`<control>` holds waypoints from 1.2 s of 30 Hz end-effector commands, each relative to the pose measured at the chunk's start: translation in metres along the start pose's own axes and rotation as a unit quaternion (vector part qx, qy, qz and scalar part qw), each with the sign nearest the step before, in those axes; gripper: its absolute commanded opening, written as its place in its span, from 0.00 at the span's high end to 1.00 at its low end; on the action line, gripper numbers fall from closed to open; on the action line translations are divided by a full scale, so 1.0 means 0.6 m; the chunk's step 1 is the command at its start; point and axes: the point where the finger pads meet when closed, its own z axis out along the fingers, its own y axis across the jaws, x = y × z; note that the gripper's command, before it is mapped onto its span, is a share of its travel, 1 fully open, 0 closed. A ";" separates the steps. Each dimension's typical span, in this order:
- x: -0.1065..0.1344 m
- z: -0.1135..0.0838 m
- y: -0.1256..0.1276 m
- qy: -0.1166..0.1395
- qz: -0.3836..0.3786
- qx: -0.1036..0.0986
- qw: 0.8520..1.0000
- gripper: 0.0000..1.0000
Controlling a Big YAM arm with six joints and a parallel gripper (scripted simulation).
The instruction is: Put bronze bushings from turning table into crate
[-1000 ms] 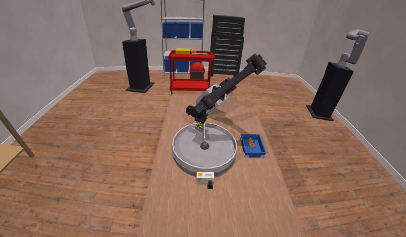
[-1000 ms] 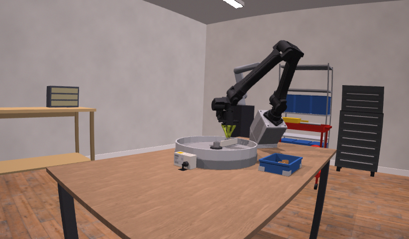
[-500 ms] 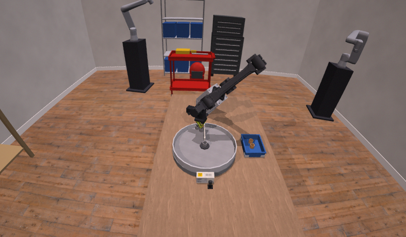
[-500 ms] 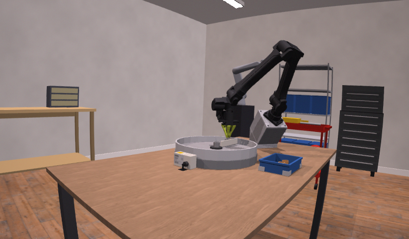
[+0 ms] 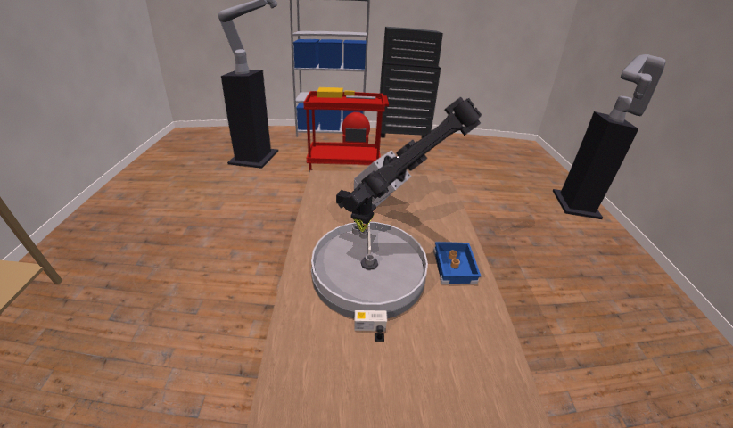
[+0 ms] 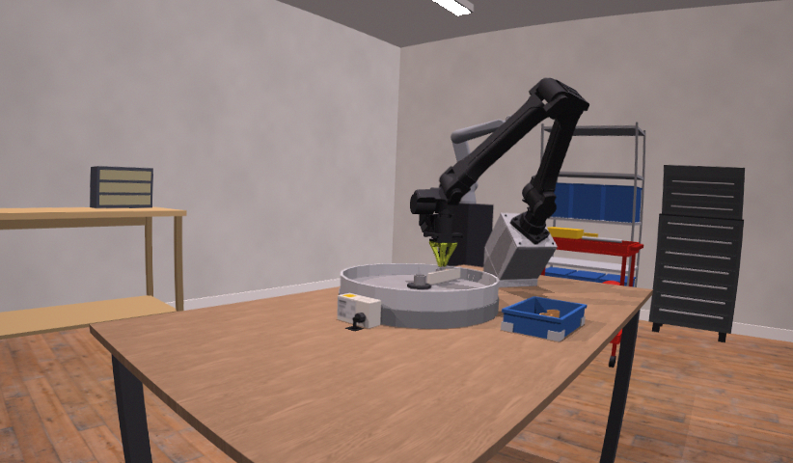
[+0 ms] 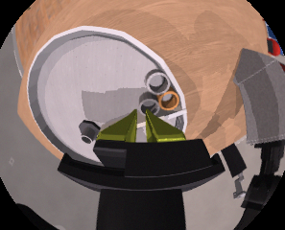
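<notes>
My gripper points down over the back of the turning table. Its yellow-green fingers are nearly together, with nothing between them. In the wrist view a bronze bushing stands at the table's wall. One steel bushing stands beside it; another steel bushing is just beyond my fingertips. Contact with it cannot be told. The blue crate holds two bronze bushings, one behind the other.
A pale bar runs from the turning table's centre hub to its back wall, beside my fingers. A white box with a black knob stands at the table's front. The crate stands to the right in the top view.
</notes>
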 end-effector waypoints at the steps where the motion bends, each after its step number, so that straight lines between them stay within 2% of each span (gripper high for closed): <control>1: 0.005 -0.016 0.012 -0.003 -0.003 -0.013 1.000 0.88; 36: 0.011 -0.012 0.004 -0.001 -0.002 -0.007 1.000 0.88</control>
